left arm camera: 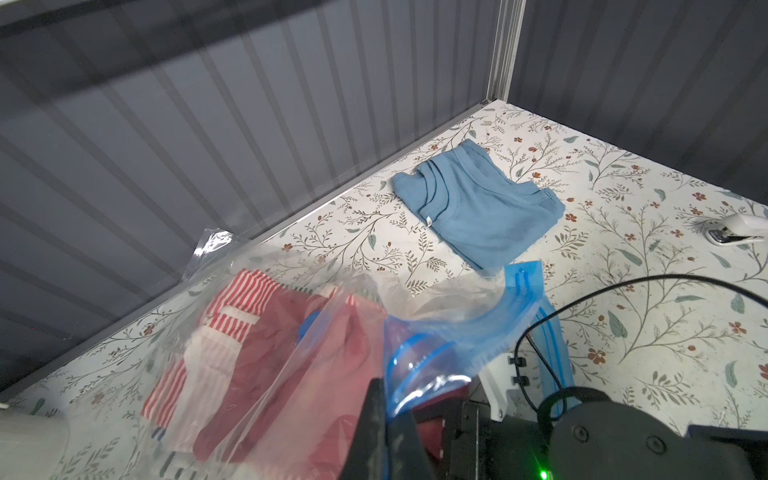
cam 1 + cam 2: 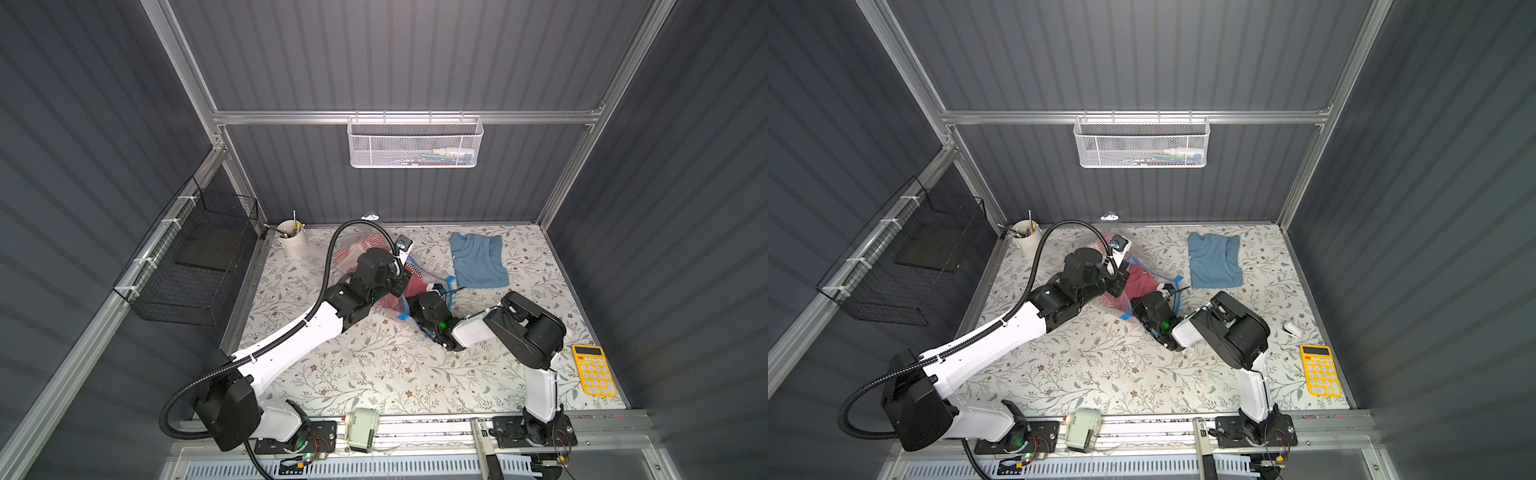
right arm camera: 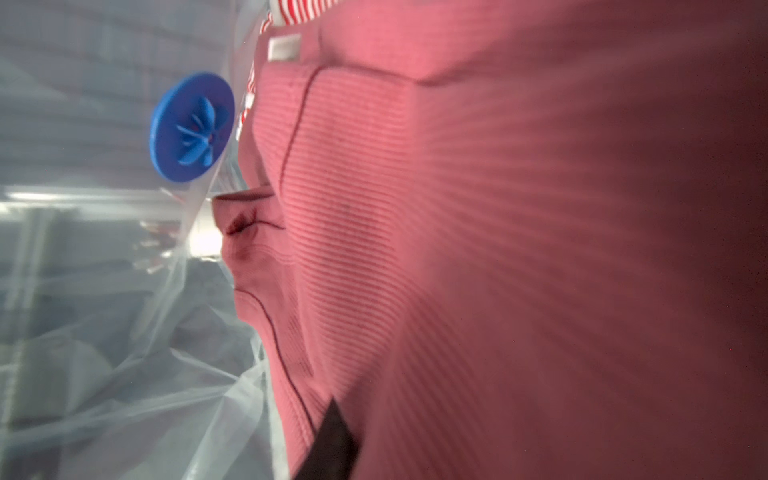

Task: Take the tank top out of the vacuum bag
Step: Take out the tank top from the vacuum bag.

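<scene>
Little writing can be read here. The white tag [image 3: 284,48] sewn into the red ribbed top [image 3: 457,208] is a blurred blank patch. The tiny tag [image 1: 430,220] on the blue top [image 1: 482,208] is too small to make out, and so are the keys of the yellow calculator [image 2: 594,370] near the right edge of the floral table [image 2: 353,374]. The vacuum bag [image 1: 291,332] lies toward the back middle of the table, between a white cup of tools [image 2: 293,239] and the blue top, which lies flat just beyond the bag's mouth. Its blue zip strip [image 1: 519,299] faces the right arm, and its round blue valve cap [image 3: 191,126] sits in the clear wall beside the clothes. Inside, a red-and-white striped garment [image 1: 237,299] lies deeper in, with the red ribbed top nearer the mouth. The left gripper [image 1: 388,409] is closed tight, pinching the upper lip of the bag at the zip strip, so the blue plastic rises in a fold from between its jaws and the mouth gapes. The right gripper [image 2: 1138,302] reaches into that mouth and is also closed down, with a fold of the red ribbed top caught at its tip. In the right wrist view only one dark finger [image 3: 332,436] shows, pressed into the ribbed cloth, which fills most of the view; the other finger is hidden.
</scene>
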